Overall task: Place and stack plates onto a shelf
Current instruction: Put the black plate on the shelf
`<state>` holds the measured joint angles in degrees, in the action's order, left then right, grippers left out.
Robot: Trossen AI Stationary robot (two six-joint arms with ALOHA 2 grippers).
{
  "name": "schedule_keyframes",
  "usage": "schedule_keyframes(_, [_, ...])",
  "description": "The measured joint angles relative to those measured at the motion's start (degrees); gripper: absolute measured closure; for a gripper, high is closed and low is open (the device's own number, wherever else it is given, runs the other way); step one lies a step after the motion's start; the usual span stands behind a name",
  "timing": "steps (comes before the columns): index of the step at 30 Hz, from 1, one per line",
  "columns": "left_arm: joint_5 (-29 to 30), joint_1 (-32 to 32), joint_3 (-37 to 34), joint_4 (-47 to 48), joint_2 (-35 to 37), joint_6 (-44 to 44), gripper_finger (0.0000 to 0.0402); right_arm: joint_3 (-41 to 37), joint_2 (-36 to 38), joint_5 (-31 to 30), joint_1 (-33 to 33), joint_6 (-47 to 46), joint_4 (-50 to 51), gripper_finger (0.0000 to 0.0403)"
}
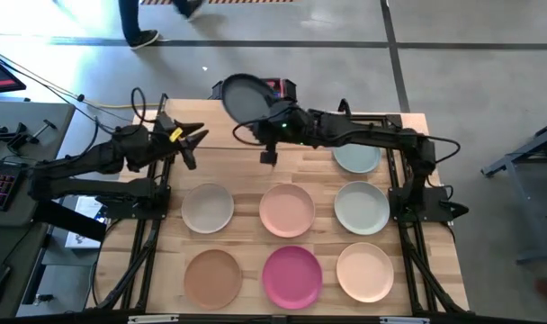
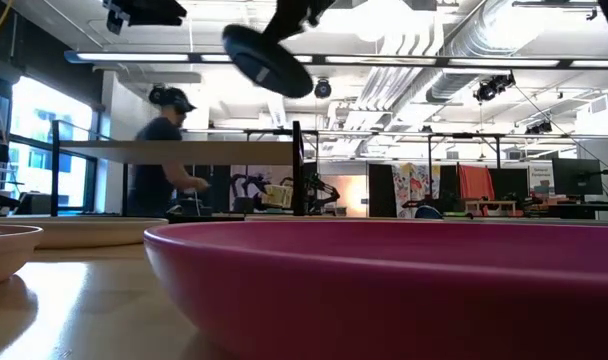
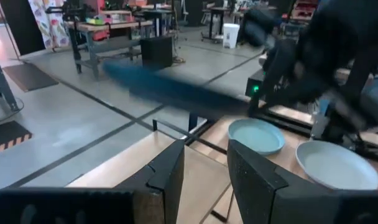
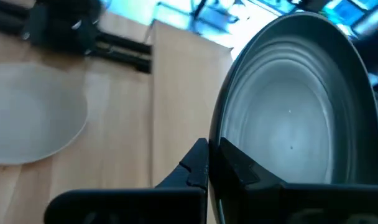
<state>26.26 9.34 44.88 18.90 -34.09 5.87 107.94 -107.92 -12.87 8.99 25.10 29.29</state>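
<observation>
High view, no legible writing, right pincer (image 1: 270, 121) gripping teal plate (image 1: 244, 97)

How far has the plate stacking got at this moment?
Done: nothing that shows; no plate is visibly on the shelf yet. In hand: the right pincer is shut on the dark teal plate, held up at the table's far edge. The left pincer hangs open and empty. Left: seven plates lie on the table, among them the magenta plate.

Pale slatted wood table (image 1: 246, 180), smooth with a soft sheen. Matt plates: magenta plate (image 1: 291, 274), peach plate (image 1: 287, 209), tan plate (image 1: 212, 275). The raised dark teal plate (image 1: 246, 97) shows faint concentric ridges. Black metal frame (image 1: 408, 234) along the table's edge.
</observation>
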Motion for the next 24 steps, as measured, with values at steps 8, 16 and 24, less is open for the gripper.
schedule_keyframes(8, [-0.11, 0.0, 0.0, 1.24, 2.05, -0.02, 0.0289, -0.02, -4.92, 7.53, 0.0, 5.75, -0.8, 0.0403])
schedule_keyframes(16, [-0.17, 0.0, 0.0, 3.01, 2.08, 0.0, 0.0289, -0.02, -7.33, 12.01, 0.29, 12.52, -0.78, 0.0403])
schedule_keyframes(24, [-0.17, 0.0, 0.0, 3.01, 2.08, -0.02, 0.0289, -0.02, -9.07, 11.99, 2.94, 10.44, 0.61, 0.0403])
